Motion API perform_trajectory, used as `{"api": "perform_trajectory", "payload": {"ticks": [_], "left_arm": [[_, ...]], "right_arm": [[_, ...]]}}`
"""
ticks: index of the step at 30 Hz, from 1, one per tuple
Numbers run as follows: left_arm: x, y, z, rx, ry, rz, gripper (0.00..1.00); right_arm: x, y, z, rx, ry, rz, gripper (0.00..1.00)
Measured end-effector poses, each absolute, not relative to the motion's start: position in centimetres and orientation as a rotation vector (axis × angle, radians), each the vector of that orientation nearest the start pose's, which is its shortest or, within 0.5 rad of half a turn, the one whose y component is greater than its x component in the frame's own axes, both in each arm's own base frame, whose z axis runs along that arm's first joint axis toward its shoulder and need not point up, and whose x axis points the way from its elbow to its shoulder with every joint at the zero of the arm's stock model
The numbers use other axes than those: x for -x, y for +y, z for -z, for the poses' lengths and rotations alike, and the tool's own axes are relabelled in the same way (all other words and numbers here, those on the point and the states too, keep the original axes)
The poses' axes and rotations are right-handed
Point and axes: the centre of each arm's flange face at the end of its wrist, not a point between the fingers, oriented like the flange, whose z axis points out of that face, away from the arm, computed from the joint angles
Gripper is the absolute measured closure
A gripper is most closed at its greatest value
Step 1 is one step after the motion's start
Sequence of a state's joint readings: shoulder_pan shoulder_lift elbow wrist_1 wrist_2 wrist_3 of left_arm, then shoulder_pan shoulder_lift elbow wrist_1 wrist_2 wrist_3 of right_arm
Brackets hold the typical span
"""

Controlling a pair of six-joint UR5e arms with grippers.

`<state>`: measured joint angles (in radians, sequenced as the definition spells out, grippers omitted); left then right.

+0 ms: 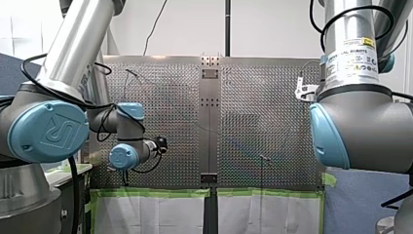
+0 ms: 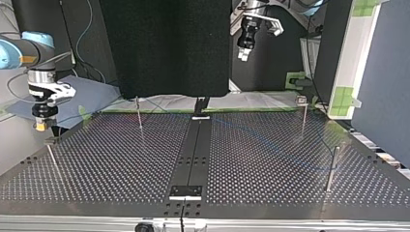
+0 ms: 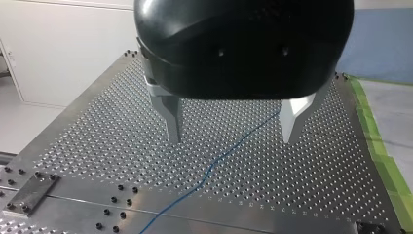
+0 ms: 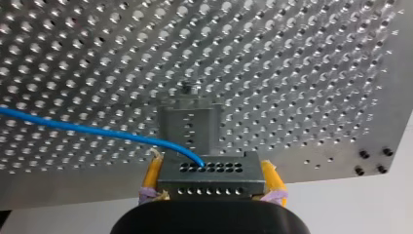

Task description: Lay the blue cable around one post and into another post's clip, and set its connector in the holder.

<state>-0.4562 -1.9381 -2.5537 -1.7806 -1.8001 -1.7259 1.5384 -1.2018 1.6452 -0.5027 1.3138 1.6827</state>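
In the right wrist view my right gripper [image 4: 211,163], with yellow pads [image 4: 152,171], is shut on a grey connector block [image 4: 210,182] pierced with rows of holes. The blue cable [image 4: 87,128] leaves the block's top and runs off sideways over the perforated table. Just ahead of the connector a grey metal holder [image 4: 187,124] stands on the plate. In the top view my right gripper [image 2: 42,124] hangs at the left edge above a thin post [image 2: 53,159]. My left gripper [image 3: 233,131] hovers open over the table, and the blue cable [image 3: 214,163] lies on the plate beneath its metal fingers [image 3: 173,122].
Thin metal posts stand on the table in the top view: one at the back left [image 2: 139,113], one at the back right [image 2: 303,116] and one at the right [image 2: 331,169]. A dark centre strip [image 2: 193,150] divides the plate. Green tape [image 1: 156,193] lines the table's edge.
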Motion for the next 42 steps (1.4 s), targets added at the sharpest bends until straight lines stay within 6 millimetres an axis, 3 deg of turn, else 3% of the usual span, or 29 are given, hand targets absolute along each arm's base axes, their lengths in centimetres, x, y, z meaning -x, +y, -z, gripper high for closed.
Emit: {"api": "perform_trajectory", "payload": {"ticks": [8,18,23,42], "left_arm": [[-25.9,-25.0,-7.8,-0.056,1.583,0.294,0.0],[-26.1,-24.7,-7.7,-0.044,1.592,0.259,0.0],[-26.0,-24.6,-7.7,-0.041,1.596,0.242,0.0],[-26.1,-24.6,-7.7,-0.041,1.597,0.238,0.0]], "right_arm": [[-13.3,-62.2,-30.5,-1.286,-1.108,-1.455,1.0],[-13.3,-63.7,-28.0,-1.331,-1.12,-1.427,1.0],[-13.5,-64.3,-27.7,-1.343,-1.122,-1.432,1.0],[-13.8,-65.6,-29.1,-1.343,-1.1,-1.468,1.0]]}}
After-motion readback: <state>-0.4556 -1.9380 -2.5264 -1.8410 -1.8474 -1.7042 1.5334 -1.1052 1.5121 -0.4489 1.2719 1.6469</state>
